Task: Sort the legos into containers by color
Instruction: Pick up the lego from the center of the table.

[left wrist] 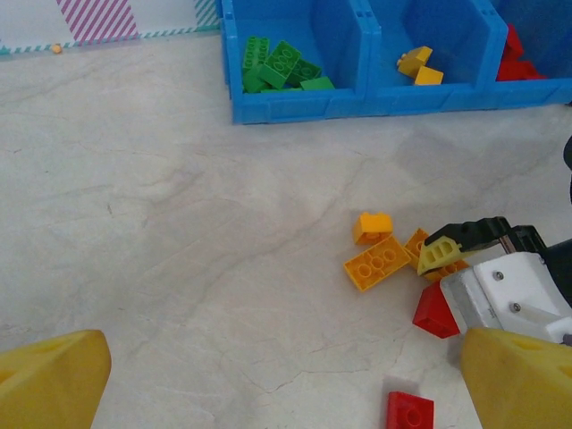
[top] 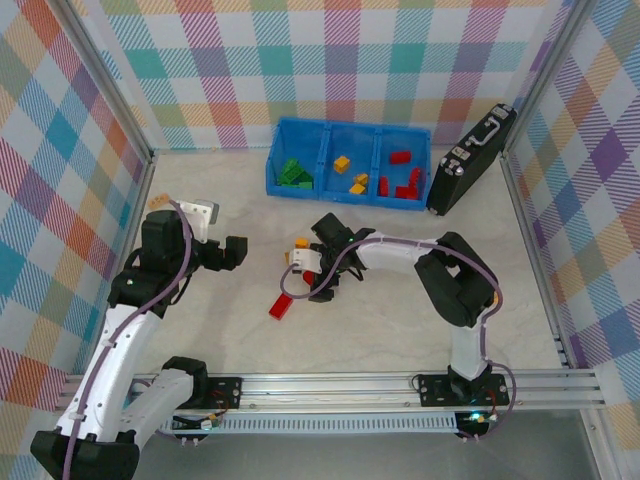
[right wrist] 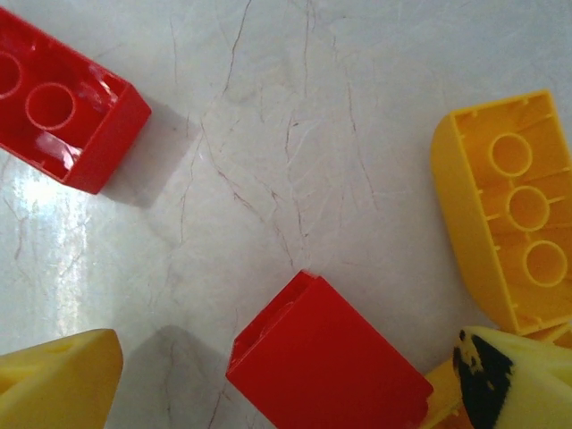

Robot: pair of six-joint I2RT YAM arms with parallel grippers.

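Judging from the blue tray (left wrist: 304,105), the sort looks well past halfway but not finished. The tray's left compartment (left wrist: 295,22) holds the green legos (left wrist: 281,64), about five as far as the heap can be counted. Its middle compartment (left wrist: 456,36) holds roughly three yellow-orange legos (top: 350,175), and its right compartment (left wrist: 536,94) holds four or five red legos (top: 403,182). Each colour appears to sit alone in its own section. What is left lies on the desk (left wrist: 179,223), on the near side of the tray and well apart from it. There are three loose yellow-orange bricks (left wrist: 377,263) bunched together, perhaps a fourth half hidden, and two loose red bricks (left wrist: 409,411). I see no green among them, so probably only two colours remain to be carried. The right end effector (right wrist: 286,366) hangs low over this cluster with its fingers (right wrist: 54,380) spread. They stand on either side of one red brick (right wrist: 326,357) without visibly pinching it. The left end effector (left wrist: 286,380), nearer than the tray and off towards its left end, is spread wide and holds nothing.
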